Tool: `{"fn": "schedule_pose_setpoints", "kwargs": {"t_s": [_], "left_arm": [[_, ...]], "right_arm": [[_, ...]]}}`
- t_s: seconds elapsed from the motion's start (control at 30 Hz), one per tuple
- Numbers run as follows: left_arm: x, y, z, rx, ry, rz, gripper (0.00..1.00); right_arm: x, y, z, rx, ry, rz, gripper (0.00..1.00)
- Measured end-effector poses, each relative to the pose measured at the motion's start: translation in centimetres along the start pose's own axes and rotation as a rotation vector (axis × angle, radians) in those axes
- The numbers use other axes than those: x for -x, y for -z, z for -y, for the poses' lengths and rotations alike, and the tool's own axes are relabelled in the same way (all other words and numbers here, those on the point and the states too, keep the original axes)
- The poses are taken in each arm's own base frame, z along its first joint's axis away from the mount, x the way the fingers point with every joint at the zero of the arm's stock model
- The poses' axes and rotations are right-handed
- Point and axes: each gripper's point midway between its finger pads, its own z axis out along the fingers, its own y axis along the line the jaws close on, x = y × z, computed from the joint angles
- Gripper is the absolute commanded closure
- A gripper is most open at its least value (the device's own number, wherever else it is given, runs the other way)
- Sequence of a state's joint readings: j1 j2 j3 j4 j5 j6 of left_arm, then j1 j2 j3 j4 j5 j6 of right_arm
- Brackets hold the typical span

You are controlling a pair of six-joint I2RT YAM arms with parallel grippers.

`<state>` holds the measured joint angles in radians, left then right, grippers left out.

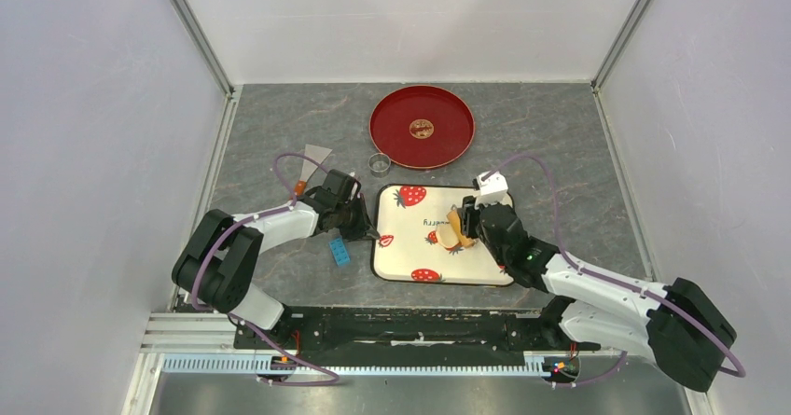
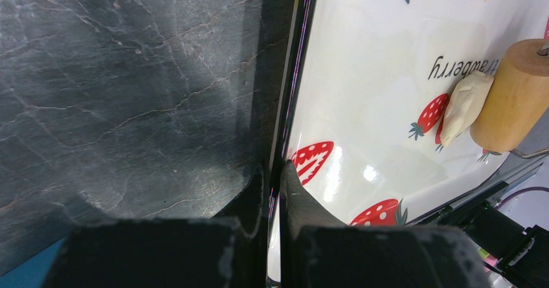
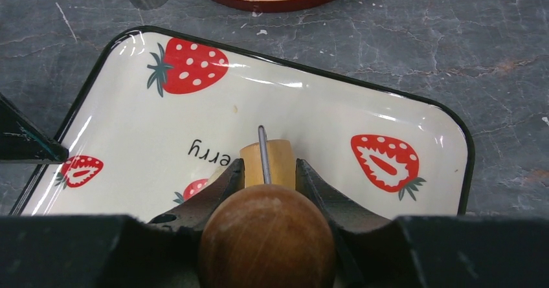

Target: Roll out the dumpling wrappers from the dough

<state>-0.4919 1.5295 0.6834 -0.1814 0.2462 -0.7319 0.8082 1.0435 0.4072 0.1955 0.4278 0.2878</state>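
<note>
A strawberry-patterned tray [image 1: 410, 252] sits in the middle of the grey desk [image 1: 270, 121]. The left claw [image 2: 275, 181] is clenched on the tray's left rim, one finger inside and one outside. The right claw [image 3: 268, 171] grasps a wooden rolling pin [image 3: 267, 236] by its handle, with the roller on the tray. A thick piece of pale dough [image 2: 467, 103] lies on the tray, touching the roller's side. Beyond the tray are a round red plate [image 1: 422, 126] and a small metal ring [image 1: 379, 163].
</note>
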Motion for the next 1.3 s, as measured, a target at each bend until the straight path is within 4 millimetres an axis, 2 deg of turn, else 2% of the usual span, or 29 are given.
{"fn": "schedule_pose_setpoints", "kwargs": {"t_s": [0.4,0.63,0.9,1.13,1.23,1.3], "left_arm": [[0.0,0.0,0.0,0.000,0.000,0.000,0.98],[0.0,0.0,0.0,0.000,0.000,0.000,0.98],[0.0,-0.1,-0.1,0.001,0.005,-0.009,0.98],[-0.1,0.0,0.0,-0.015,0.015,-0.021,0.98],[-0.2,-0.2,-0.1,-0.026,0.021,-0.028,0.98],[-0.3,-0.2,-0.2,-0.036,0.023,-0.029,0.98]], "right_arm": [[-0.1,0.2,0.2,-0.006,0.006,0.019,1.00],[0.0,0.7,0.4,-0.026,0.036,-0.038,1.00],[1.9,1.1,-0.4,-0.014,0.014,-0.040,1.00],[2.7,1.3,-0.8,0.002,-0.048,0.006,1.00],[1.9,1.2,-0.7,0.005,-0.064,0.020,1.00],[0.5,1.0,-0.3,-0.005,-0.063,0.013,1.00]]}}
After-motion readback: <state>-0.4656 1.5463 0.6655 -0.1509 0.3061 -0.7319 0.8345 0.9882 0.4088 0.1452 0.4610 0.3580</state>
